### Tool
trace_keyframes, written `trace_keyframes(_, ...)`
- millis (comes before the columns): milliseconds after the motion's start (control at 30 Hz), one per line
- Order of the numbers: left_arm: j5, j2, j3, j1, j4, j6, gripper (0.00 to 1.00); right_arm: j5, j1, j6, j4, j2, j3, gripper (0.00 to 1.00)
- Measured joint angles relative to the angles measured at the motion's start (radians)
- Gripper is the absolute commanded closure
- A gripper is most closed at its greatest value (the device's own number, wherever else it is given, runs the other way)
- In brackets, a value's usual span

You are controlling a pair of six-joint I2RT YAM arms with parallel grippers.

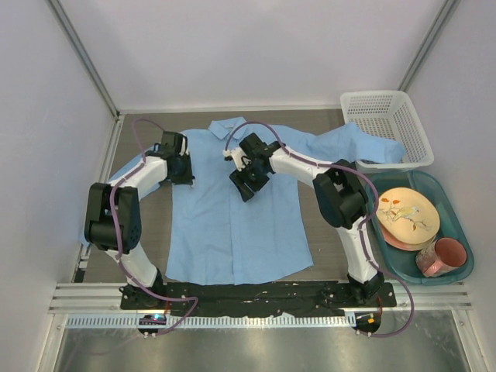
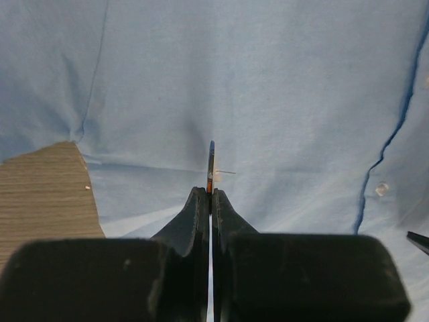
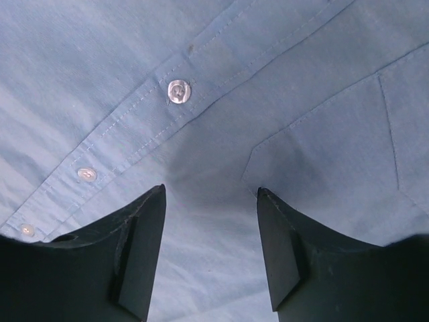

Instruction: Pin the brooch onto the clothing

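The light blue shirt (image 1: 232, 217) lies flat on the table, collar at the far side. My left gripper (image 1: 184, 177) hovers over the shirt's right chest. In the left wrist view it (image 2: 211, 191) is shut on the brooch (image 2: 211, 164), held edge-on, orange with a dark rim, a thin pin sticking out to the right above the fabric (image 2: 268, 80). My right gripper (image 1: 245, 186) is over the button placket near the collar. In the right wrist view it (image 3: 211, 194) is open and empty, just above the cloth (image 3: 214, 221) between the buttons (image 3: 178, 91) and the pocket (image 3: 335, 134).
A white mesh basket (image 1: 387, 124) stands at the back right, the shirt's left sleeve over its front edge. A teal tray (image 1: 457, 225) at the right holds a plate and a pink mug (image 1: 446, 256). Brown table shows left of the shirt (image 2: 40, 194).
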Motion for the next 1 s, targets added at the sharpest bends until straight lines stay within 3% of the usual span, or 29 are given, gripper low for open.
trace_keyframes(500, 0.082, -0.195, -0.282, 0.000, 0.037, -0.085, 1.00, -0.005, 0.000, -0.042, 0.093, -0.174, -0.283, 0.40)
trace_keyframes(633, 0.084, -0.254, -0.303, -0.001, 0.017, -0.098, 1.00, -0.013, 0.000, -0.032, 0.061, -0.186, -0.289, 0.42)
trace_keyframes(767, 0.080, -0.314, -0.296, -0.001, 0.017, -0.100, 1.00, -0.009, 0.000, 0.015, 0.012, -0.186, -0.211, 0.44)
trace_keyframes(1000, 0.049, -0.339, -0.235, -0.001, 0.058, -0.104, 1.00, 0.070, 0.006, 0.227, 0.066, -0.144, 0.153, 0.42)
